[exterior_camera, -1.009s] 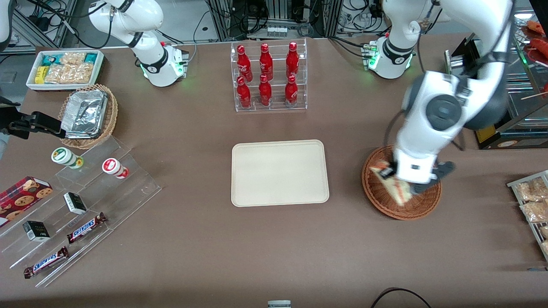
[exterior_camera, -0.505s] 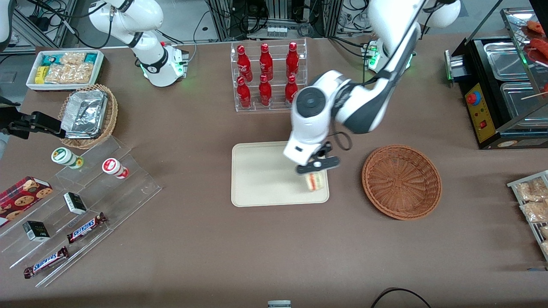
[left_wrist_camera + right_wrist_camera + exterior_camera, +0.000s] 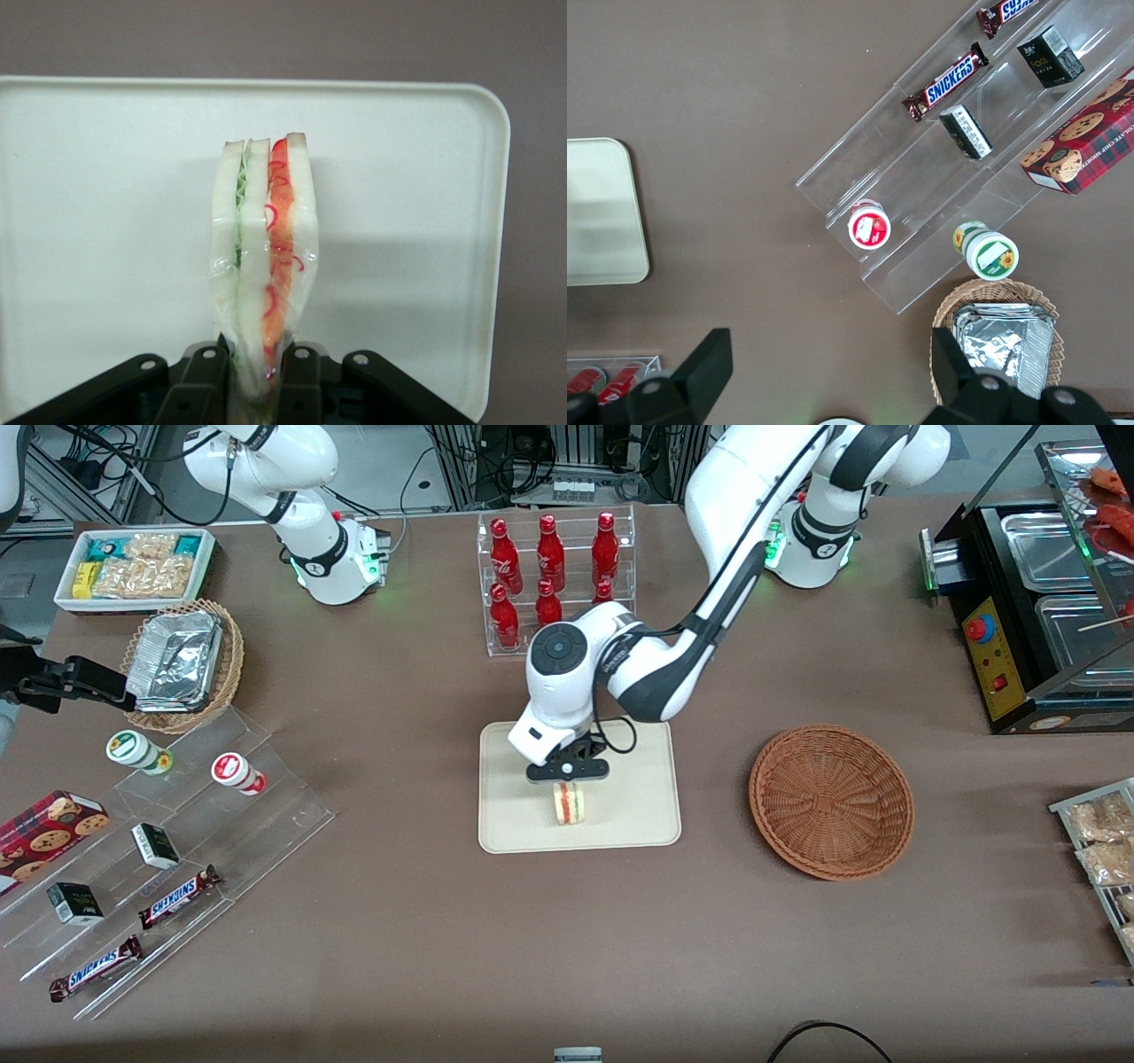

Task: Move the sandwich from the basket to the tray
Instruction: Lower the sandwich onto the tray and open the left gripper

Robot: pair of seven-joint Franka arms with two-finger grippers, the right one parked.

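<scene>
The sandwich, a wrapped wedge of white bread with green and orange-red filling, hangs cut edge outward over the middle of the cream tray, toward its edge nearer the front camera. My left gripper is shut on the sandwich, one black finger pressing each bread face. Whether the sandwich touches the tray I cannot tell. The reddish-brown wicker basket stands beside the tray toward the working arm's end of the table, with nothing in it.
A clear rack of red bottles stands farther from the front camera than the tray. A tan wicker basket with foil containers, a white bin of snacks and clear tiered shelves with snack bars lie toward the parked arm's end.
The gripper lifted the sandwich out of the basket and carried it sideways over the tray, from the tray's basket-side edge to its middle. The basket now holds nothing.
</scene>
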